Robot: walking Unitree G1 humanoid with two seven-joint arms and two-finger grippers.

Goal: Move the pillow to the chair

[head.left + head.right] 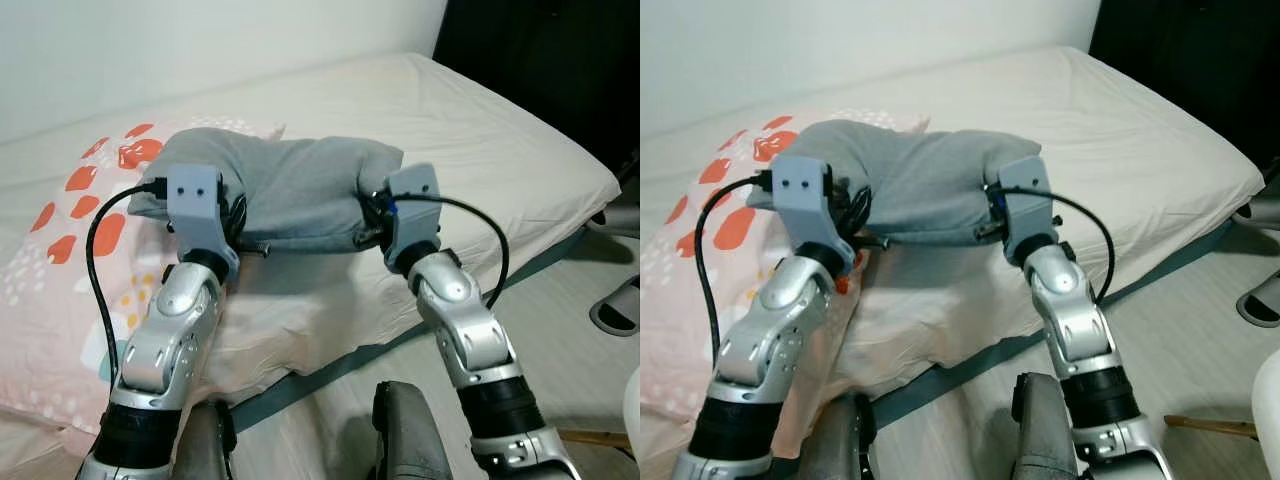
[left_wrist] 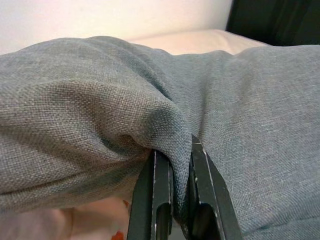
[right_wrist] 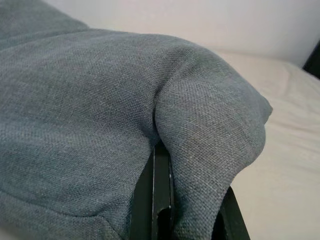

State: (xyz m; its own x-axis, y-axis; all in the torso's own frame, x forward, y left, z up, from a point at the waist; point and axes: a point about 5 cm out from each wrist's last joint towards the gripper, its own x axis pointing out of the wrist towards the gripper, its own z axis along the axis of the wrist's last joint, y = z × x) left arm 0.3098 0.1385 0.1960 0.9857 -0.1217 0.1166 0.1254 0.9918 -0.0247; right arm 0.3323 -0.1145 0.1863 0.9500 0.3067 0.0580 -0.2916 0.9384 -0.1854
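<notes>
The grey pillow (image 1: 290, 190) is held between both arms above the bed (image 1: 480, 150), near the bed's front edge.

Left hand (image 2: 179, 200): the two black fingers (image 2: 156, 200) are closed narrow on a bunched fold of grey fabric at the pillow's left end. In the left wrist view the fold is pinched between the fingers and the cloth bulges over them.

Right hand (image 3: 187, 210): its fingers (image 3: 160, 200) hold a thicker fold at the pillow's right corner. The fabric fills the space between them and drapes over the tips.

Pillow position: it spans the two wrist housings, with its long side roughly parallel to the bed's front edge. Its lower seam hangs just above the cream sheet; whether it touches the sheet cannot be told.

Surroundings:
- A white cover with orange and red spots (image 1: 70, 230) lies on the bed to the robot's left, partly under the pillow's left end.
- The bed surface behind and to the right of the pillow is bare sheet up to the white wall (image 1: 150, 50).
- The floor (image 1: 560, 290) lies beyond the bed's right corner, with a grey slipper (image 1: 615, 310) near the frame edge.
</notes>
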